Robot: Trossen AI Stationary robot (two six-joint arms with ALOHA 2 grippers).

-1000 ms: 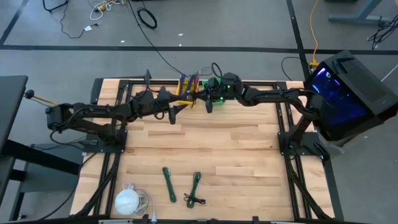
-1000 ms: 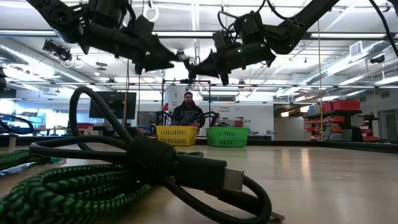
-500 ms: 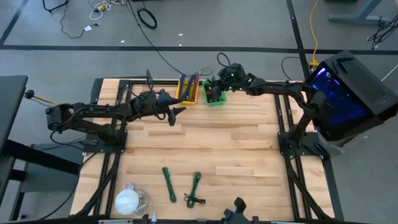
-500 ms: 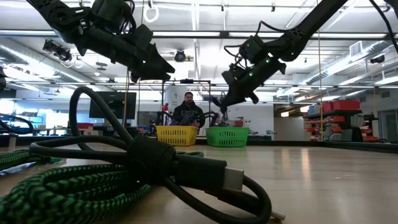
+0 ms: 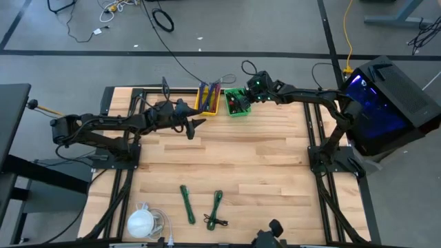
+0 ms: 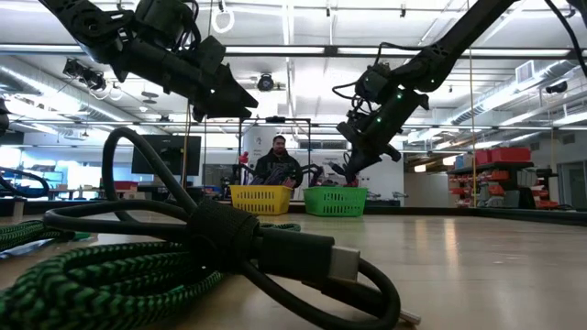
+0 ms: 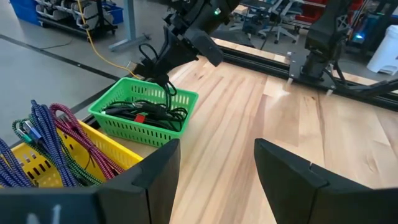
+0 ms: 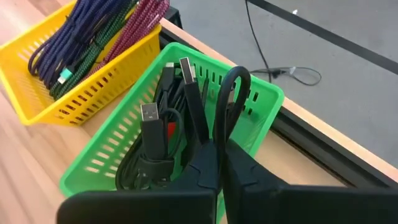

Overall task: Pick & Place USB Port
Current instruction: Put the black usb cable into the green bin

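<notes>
Right now the wooden table (image 5: 227, 158) holds 2 small baskets at its far edge, a yellow basket (image 5: 208, 100) full of blue and red cords and a green basket (image 5: 237, 103) full of black cables. The right gripper (image 8: 219, 163) hangs over the green basket with its fingers pinched tight on a black USB cable (image 8: 231, 93), whose loop sticks up above the basket's far rim. So I think this is the drop step, with the cable almost in place. Next the fingers need to let go so the loop falls in with the other cables, and then the arm must lift straight up so it does not snag them. The left gripper (image 7: 214, 168) waits in the air near the yellow basket, partly open and holding nothing. From above, 2 green cables (image 5: 202, 204) lie near the front edge, beside a white roll (image 5: 141, 222). Only the right wrist view shows the pinch on the cable. Only the low view shows a person (image 6: 277, 163) sitting far behind the baskets.
</notes>
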